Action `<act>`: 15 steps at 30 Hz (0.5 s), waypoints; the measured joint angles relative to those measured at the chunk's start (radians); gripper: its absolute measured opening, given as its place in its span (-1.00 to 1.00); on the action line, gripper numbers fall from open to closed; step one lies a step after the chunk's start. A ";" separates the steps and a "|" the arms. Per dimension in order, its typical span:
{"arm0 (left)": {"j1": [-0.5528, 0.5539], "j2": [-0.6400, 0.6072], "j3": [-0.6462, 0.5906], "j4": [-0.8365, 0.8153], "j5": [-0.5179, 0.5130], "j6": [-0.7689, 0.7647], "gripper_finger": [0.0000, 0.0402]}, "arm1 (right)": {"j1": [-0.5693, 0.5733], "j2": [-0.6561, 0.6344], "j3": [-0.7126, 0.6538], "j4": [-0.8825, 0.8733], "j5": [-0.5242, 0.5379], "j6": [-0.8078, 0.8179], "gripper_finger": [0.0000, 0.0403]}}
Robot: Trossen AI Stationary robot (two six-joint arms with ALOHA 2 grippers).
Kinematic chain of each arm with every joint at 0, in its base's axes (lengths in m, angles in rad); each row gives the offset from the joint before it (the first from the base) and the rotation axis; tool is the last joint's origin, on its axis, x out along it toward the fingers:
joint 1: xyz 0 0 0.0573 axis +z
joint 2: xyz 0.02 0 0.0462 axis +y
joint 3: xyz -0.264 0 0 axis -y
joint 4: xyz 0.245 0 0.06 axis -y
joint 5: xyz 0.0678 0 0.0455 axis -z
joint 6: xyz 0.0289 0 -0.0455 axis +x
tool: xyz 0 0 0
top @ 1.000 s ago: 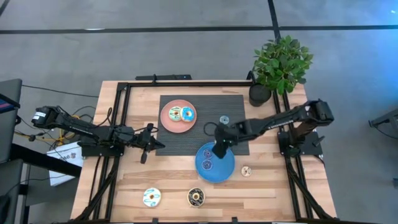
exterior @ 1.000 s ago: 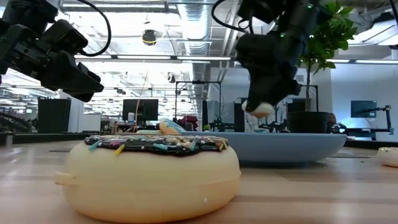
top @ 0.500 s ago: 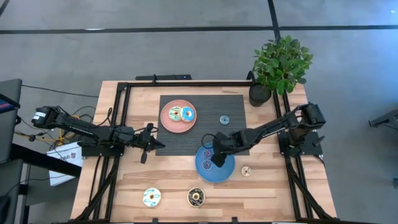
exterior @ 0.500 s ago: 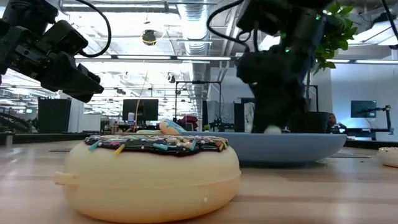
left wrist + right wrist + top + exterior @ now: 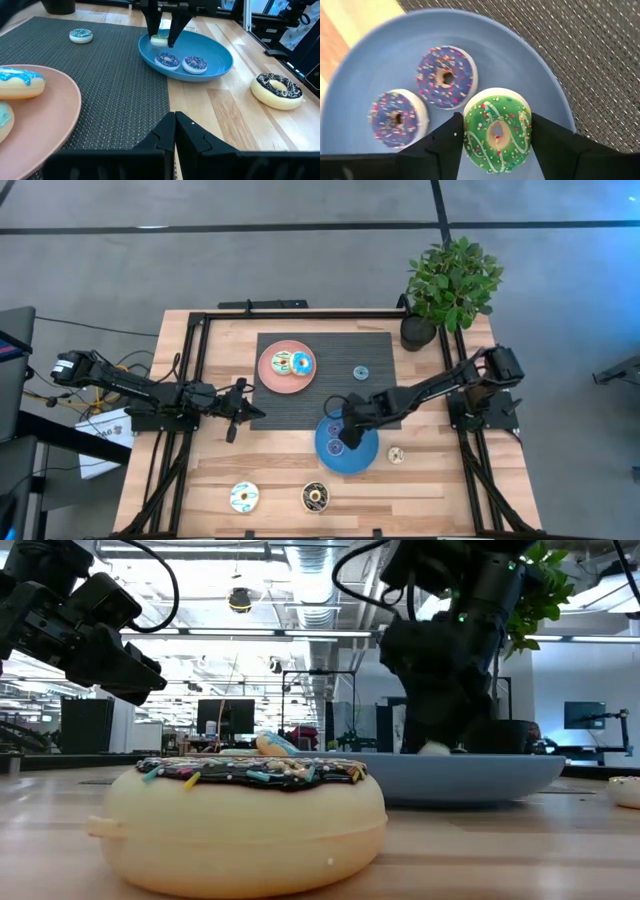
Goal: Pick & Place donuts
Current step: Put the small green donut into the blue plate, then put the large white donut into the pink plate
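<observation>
Between the parted fingers of my right tool (image 5: 495, 137) the green donut (image 5: 497, 130) rests on the blue plate (image 5: 365, 75), beside two purple donuts (image 5: 445, 77).

Even overhead light, soft shadows. Low view backlit by bright ceiling lights (image 5: 300, 615); blue plate (image 5: 365, 90) rim motion-blurred in right wrist view.

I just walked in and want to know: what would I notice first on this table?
The right hand is down over the blue plate, its fingers either side of a green donut lying beside two purple donuts. Farther back, a pink plate on the dark mat holds two more.
</observation>
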 joint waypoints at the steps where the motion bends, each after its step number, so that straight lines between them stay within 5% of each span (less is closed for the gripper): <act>1: 0.000 0.000 0.000 0.000 0.000 0.000 -1.00 | 0.000 -0.007 0.000 -0.001 0.000 -0.001 0.06; 15: 0.000 0.000 0.000 0.000 0.000 -0.001 -1.00 | 0.000 -0.041 0.000 -0.012 -0.007 -0.018 0.24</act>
